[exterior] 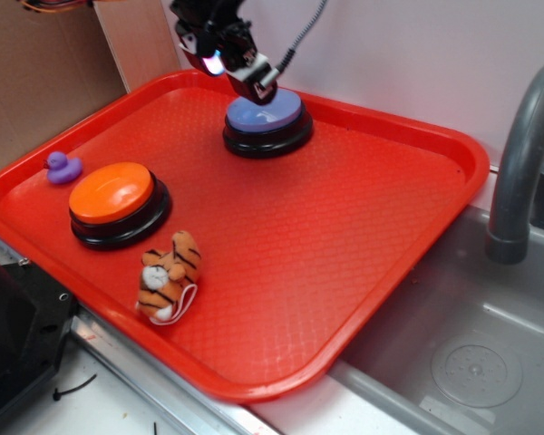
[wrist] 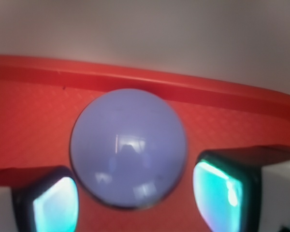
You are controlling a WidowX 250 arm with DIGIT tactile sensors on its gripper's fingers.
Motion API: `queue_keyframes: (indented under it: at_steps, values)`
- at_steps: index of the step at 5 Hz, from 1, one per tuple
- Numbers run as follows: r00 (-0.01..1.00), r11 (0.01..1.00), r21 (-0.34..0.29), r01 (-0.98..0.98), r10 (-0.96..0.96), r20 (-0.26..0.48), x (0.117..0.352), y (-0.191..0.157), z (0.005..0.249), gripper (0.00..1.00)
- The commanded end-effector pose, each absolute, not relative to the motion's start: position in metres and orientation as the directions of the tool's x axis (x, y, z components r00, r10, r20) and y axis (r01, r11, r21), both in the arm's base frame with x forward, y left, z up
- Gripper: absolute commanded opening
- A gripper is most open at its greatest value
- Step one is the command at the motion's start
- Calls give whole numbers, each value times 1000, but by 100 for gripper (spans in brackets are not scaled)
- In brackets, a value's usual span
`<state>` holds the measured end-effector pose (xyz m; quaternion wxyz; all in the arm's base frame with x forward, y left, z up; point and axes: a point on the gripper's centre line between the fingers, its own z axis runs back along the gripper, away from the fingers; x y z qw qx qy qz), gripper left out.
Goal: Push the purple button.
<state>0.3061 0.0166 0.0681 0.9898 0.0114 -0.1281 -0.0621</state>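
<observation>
lavender button (exterior: 265, 112), red tray (exterior: 363, 227), perhaps dimpled

There are 2 dome buttons on black bases: 1 purple button (exterior: 265, 112) and 1 orange button (exterior: 111, 192). There is 1 small purple toy duck (exterior: 63, 167), 1 plush tiger (exterior: 168, 275), and 1 red tray (exterior: 363, 227) under all 4. Beside the tray are 1 grey sink basin (exterior: 453, 362) and 1 grey faucet (exterior: 519, 154). 1 gripper (exterior: 245, 77) shows 2 fingers (wrist: 55, 205).

- You're looking at a mock kitchen in a lab
- grey sink (exterior: 453, 362), faucet (exterior: 521, 154)
- red tray (exterior: 363, 236), cardboard backdrop (exterior: 36, 82)
</observation>
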Motion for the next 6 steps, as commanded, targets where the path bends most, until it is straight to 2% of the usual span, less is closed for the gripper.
queue_keyframes:
  at_steps: [1,3,4,5,6]
  values:
    - [949,991,47,125,-133,287,322,15,74,100]
    - [957,991,56,125,-135,256,311,17,90,100]
    - [947,990,66,127,-141,288,305,18,116,100]
    - [938,990,75,123,-141,317,302,19,129,100]
    - [949,990,76,121,-138,284,307,21,115,100]
